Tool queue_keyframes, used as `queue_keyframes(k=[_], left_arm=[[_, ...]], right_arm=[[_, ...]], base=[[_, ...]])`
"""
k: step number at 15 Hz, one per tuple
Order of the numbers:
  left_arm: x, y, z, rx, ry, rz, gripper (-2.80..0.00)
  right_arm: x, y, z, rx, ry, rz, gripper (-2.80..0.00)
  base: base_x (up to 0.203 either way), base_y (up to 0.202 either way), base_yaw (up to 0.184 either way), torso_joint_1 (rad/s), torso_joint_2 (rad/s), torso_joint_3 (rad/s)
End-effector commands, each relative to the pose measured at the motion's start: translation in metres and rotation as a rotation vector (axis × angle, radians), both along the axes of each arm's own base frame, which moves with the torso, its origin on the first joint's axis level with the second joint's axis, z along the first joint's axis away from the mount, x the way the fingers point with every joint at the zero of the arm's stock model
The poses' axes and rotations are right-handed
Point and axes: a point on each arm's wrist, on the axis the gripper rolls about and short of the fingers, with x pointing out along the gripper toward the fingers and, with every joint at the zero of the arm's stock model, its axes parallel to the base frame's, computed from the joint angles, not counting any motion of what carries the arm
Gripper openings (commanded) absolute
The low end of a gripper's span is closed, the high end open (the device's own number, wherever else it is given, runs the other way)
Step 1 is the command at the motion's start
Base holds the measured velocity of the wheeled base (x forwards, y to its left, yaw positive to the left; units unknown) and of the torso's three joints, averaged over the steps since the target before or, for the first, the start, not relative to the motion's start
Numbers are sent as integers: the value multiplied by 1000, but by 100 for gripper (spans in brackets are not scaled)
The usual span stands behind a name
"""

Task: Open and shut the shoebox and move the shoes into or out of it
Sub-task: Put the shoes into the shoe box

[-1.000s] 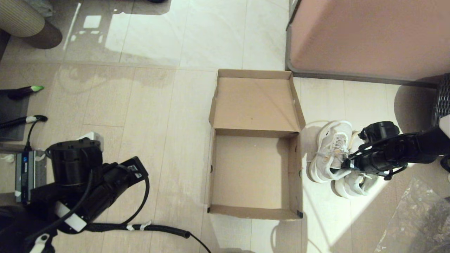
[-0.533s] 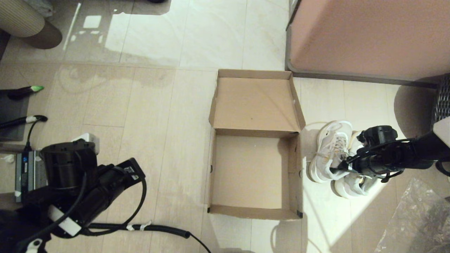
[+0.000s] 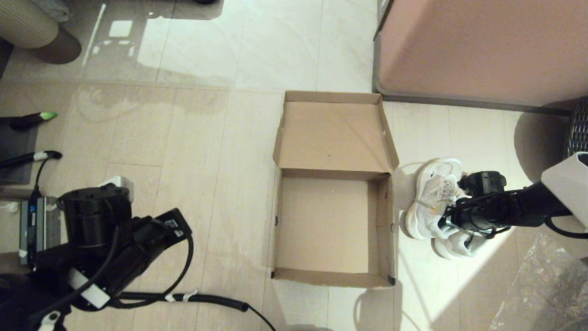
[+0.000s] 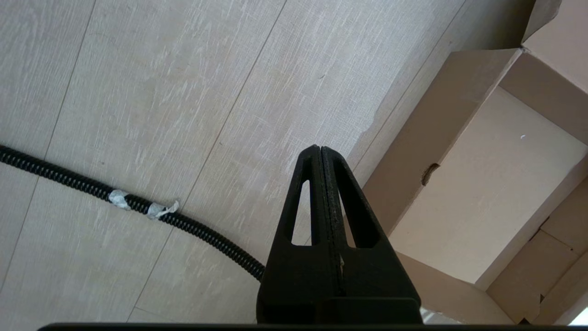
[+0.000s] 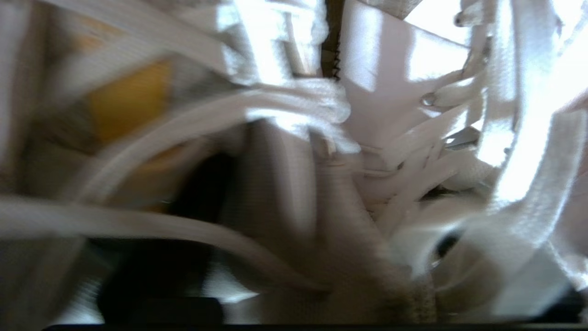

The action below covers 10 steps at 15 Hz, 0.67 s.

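Right tool (image 3: 444, 224) lower — shoes (image 3: 432, 202) on tile floor (image 3: 193, 138)

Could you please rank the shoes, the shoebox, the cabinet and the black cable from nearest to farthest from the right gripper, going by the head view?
1. The shoes, right at the right gripper.
2. The shoebox, just to its left.
3. The cabinet, far side, ahead.
4. The black cable, far left, near the left arm.

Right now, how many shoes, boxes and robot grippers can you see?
Shoes: 2, white, on the floor beside the box
Box: 1, brown, open and empty
Grippers: 2, left gripper and right gripper
Total: 5
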Motion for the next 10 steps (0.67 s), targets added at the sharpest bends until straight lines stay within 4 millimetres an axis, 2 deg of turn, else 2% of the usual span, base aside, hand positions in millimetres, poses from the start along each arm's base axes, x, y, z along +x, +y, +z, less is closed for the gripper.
queue_keyframes(k=[1, 4, 6, 7, 10], left_arm=[[1, 0, -2, 0, 4, 3, -280], [2, -1, -2, 0, 5, 3, -280], [1, 0, -3, 0, 7, 4, -280], [1, 0, -3, -1, 9, 4, -280], [-2, 1, -3, -3, 9, 5, -280]], right_arm=[[1, 0, -6, 2, 10, -1, -280], [-1, -1, 0, -2, 4, 0, -280], [-9, 1, 16, -6, 1, 3, -280], [-15, 2, 25, -6, 5, 4, -280], [-50, 9, 57, -3, 16, 5, -280]], base=[[0, 0, 0, 0, 0, 0], [0, 0, 0, 0, 0, 0], [0, 0, 0, 0, 0, 0], [0, 0, 0, 0, 0, 0], [0, 0, 0, 0, 0, 0]])
